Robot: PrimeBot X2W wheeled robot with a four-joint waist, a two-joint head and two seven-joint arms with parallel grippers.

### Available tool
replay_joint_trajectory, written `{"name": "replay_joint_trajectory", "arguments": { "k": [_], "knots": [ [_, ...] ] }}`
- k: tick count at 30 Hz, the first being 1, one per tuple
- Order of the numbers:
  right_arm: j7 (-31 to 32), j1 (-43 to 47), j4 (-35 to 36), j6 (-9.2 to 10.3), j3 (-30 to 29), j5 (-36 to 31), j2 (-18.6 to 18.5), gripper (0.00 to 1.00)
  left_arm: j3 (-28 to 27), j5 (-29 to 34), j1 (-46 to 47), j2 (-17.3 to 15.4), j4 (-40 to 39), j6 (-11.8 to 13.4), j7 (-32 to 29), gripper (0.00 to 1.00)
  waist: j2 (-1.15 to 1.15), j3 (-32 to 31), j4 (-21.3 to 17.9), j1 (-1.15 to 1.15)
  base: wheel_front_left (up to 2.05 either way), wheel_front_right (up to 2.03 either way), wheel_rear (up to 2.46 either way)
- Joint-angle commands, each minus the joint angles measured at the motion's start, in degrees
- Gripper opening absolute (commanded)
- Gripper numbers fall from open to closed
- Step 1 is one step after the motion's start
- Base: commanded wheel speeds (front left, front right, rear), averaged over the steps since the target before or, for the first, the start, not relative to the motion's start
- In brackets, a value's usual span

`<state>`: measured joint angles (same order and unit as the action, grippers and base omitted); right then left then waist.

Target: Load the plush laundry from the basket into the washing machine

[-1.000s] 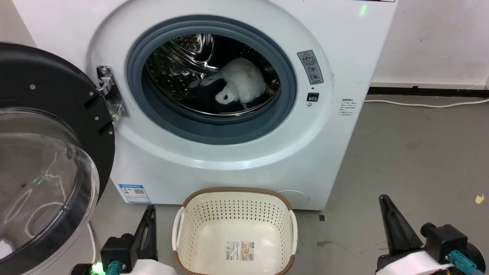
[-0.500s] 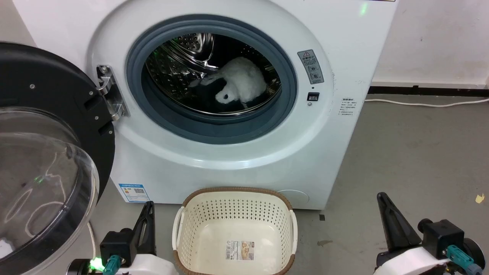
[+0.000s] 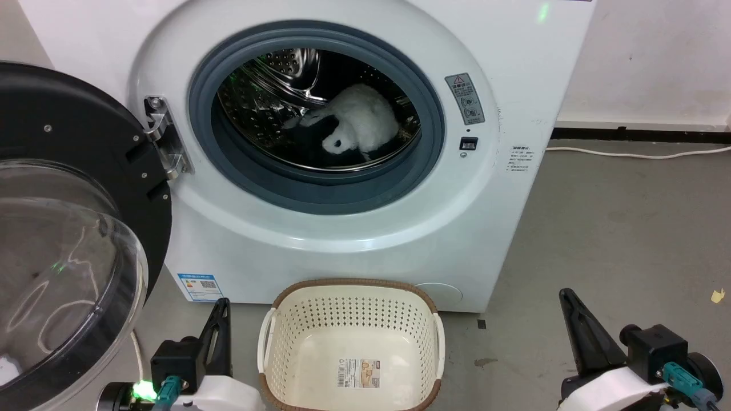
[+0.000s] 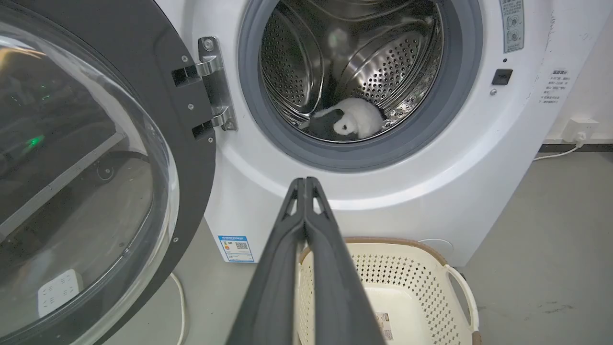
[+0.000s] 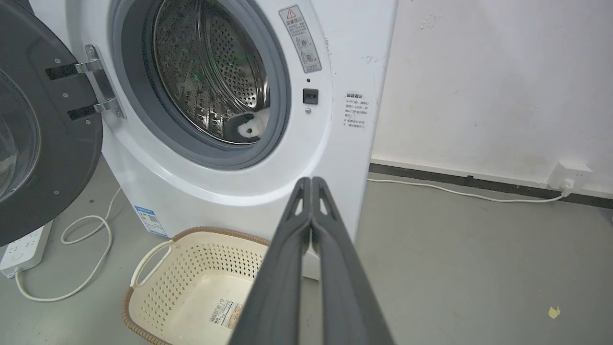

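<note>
Because both grippers have their fingers pressed together and hold nothing, no load can drop from them. The left gripper (image 3: pixel 220 328) sits low beside the basket (image 3: pixel 354 283), near the open door (image 3: pixel 74 240). The right gripper (image 3: pixel 579 334) sits well apart on the basket's other side. The basket is empty. The plush toy (image 3: pixel 357 128) lies low in the drum (image 3: pixel 268 85) of the washing machine (image 3: pixel 514 68), behind the grey seal (image 3: pixel 320 191).

Hazards, as judged:
- A leftward arm swing may strike the door.
- A dark limb lying toward the seal may be pinched on closing.
- The robot's base may snag the floor cable (image 5: pixel 91 268).
</note>
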<state>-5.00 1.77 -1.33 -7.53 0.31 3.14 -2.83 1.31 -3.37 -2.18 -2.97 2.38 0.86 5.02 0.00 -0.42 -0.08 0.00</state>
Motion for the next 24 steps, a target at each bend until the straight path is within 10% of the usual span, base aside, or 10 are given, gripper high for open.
{"name": "replay_joint_trajectory", "arguments": {
  "k": [1,24],
  "knots": [
    [0.32,-0.78,0.42,0.03,-0.13,-0.53,-0.03,0.00,-0.16,0.44,0.97,0.04,-0.36,-0.11,-0.37,0.00,0.00,0.01,0.00,0.00,0.00,0.00,0.00],
    [3.27,-1.40,0.99,0.04,-0.25,-2.17,-0.04,0.00,-0.88,2.28,1.73,0.08,-1.63,-0.58,-3.29,0.00,0.00,0.27,0.05,0.00,0.00,0.00,0.00]
  ]
}}
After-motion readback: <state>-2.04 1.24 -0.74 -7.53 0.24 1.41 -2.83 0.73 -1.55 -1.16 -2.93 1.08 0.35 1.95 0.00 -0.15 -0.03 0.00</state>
